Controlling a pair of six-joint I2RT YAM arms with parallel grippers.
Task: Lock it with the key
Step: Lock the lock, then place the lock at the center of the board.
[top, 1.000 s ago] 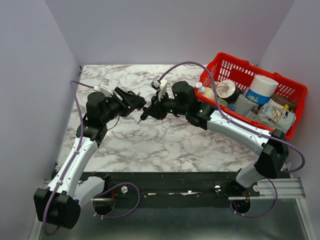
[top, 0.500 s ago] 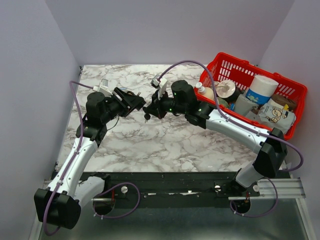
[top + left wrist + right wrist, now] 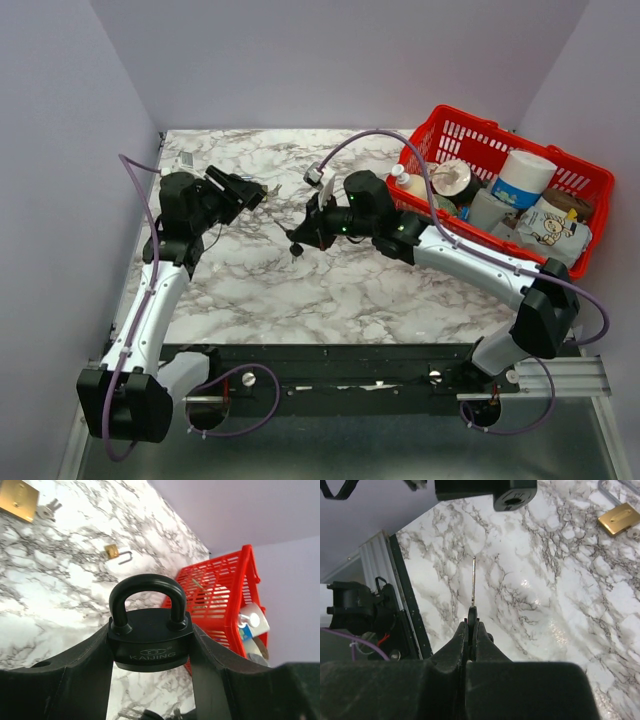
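Black metal padlock (image 3: 150,639), smooth rounded body with its curved shackle toward the frame's top, is clamped between the left fingers (image 3: 85,670) above the marbled desk (image 3: 330,290), at centre-left of the top view. The right arm extends from lower right to centre. The right fingers (image 3: 451,652) pinch the dark head of a slim silver key (image 3: 473,580). Its long axis runs vertically in the right wrist view, tip upward.
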